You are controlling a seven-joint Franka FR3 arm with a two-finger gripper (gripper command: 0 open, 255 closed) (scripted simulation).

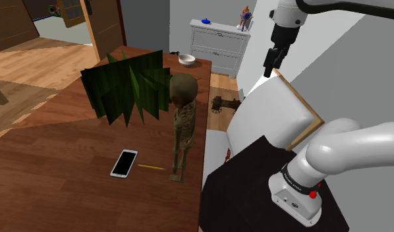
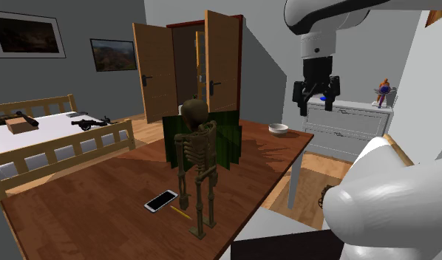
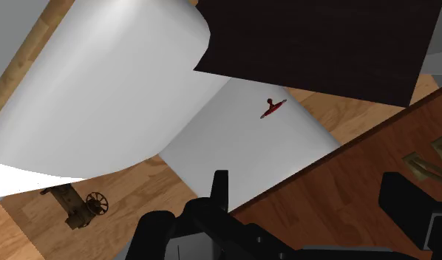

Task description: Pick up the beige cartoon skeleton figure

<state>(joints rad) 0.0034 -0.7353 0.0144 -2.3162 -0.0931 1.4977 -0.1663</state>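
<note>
Two black fingers [image 3: 220,193] of the gripper [image 2: 314,102] stood apart, clasping nothing, high in the upper right of the second exterior view. The brownish-beige skeleton figure [image 1: 182,125] stood upright near the middle of the shoulder view, by the brown table's [image 1: 57,191] edge, just beside a phone [image 1: 124,163] and a yellow pencil [image 1: 151,167], well apart from the gripper

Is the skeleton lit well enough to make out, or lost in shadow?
Shoulder view: the skeleton is dim olive-brown but clear against the table. Second exterior view: darker, its head merging with the dark gap between the open doors. Wrist view: evenly lit, no glare around the black end effector.
</note>
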